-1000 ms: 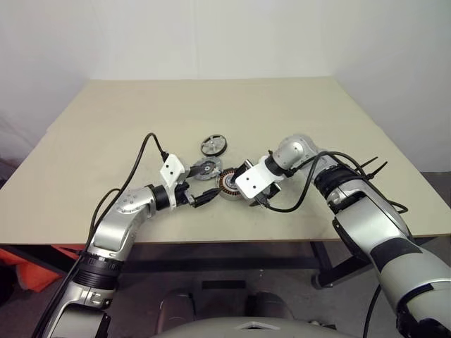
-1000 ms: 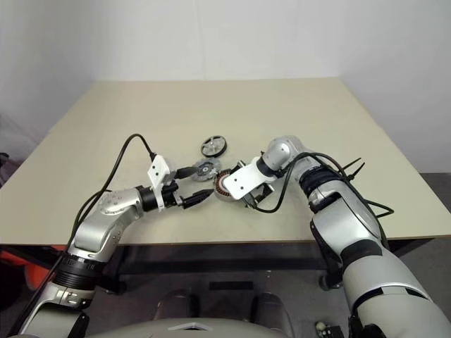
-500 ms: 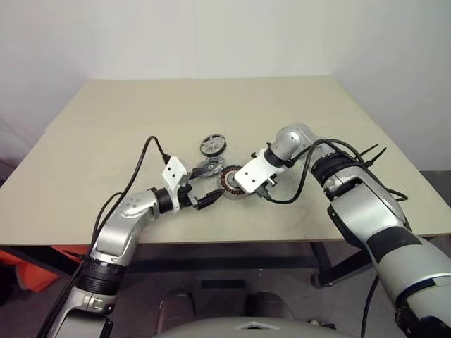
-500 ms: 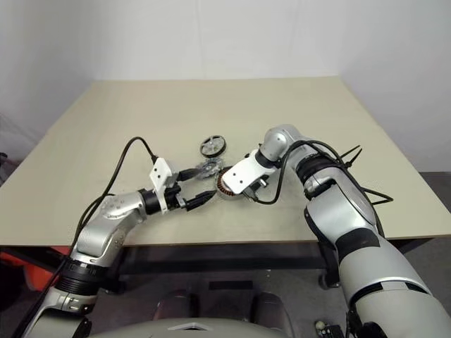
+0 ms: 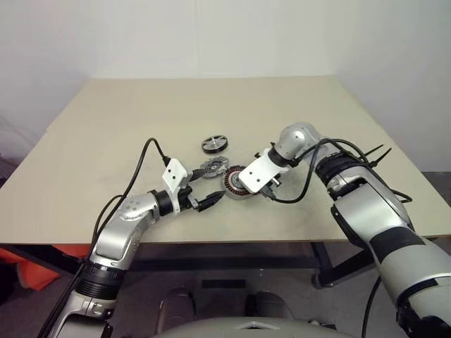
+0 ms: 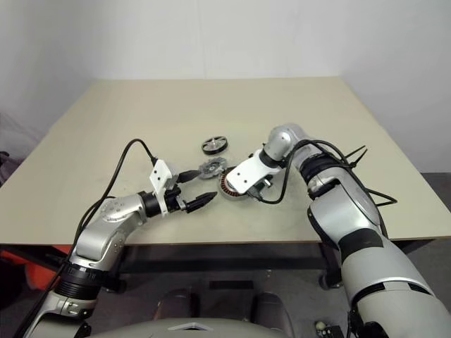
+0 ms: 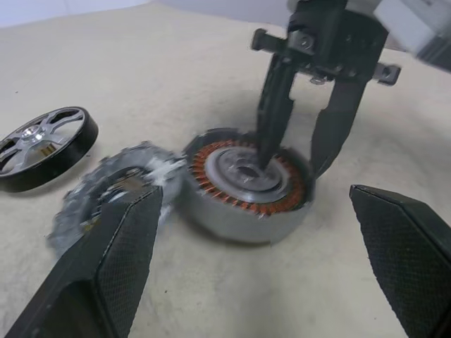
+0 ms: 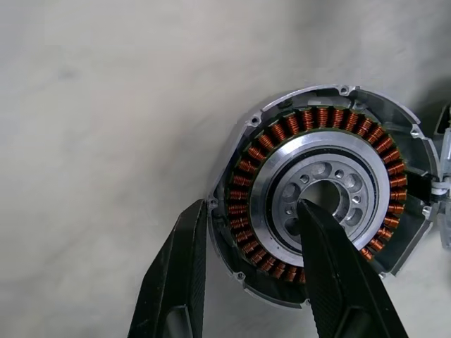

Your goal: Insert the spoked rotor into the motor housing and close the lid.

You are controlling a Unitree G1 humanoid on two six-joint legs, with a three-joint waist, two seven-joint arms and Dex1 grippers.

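Left gripper: held low over the table near the front edge, fingers spread wide and empty, tips aimed toward the cluster of parts; no visible shift from a second ago. Spoked rotor: dark-rimmed wheel lying flat, farthest from the robot, just beyond the other two parts and untouched. Lid: flat grey disc lying between the left gripper and the housing, its edge against or just beside the housing wall; which, I cannot tell. It looks smeared in the left wrist view, so it may be in motion. Motor housing: silver cup with copper windings, open side up, sitting on the table at the right front end of the group. Right gripper: pointing steeply down, one finger inside the central bore, the other outside the wall, clamped across the housing's rim. Change noted: a second ago these fingers stood wide beside the housing; they have since narrowed onto its wall, and the housing sits slightly farther right in the head views. Judgement: the housing is now secured and being repositioned; the rotor is not yet inserted and the lid not yet fitted.
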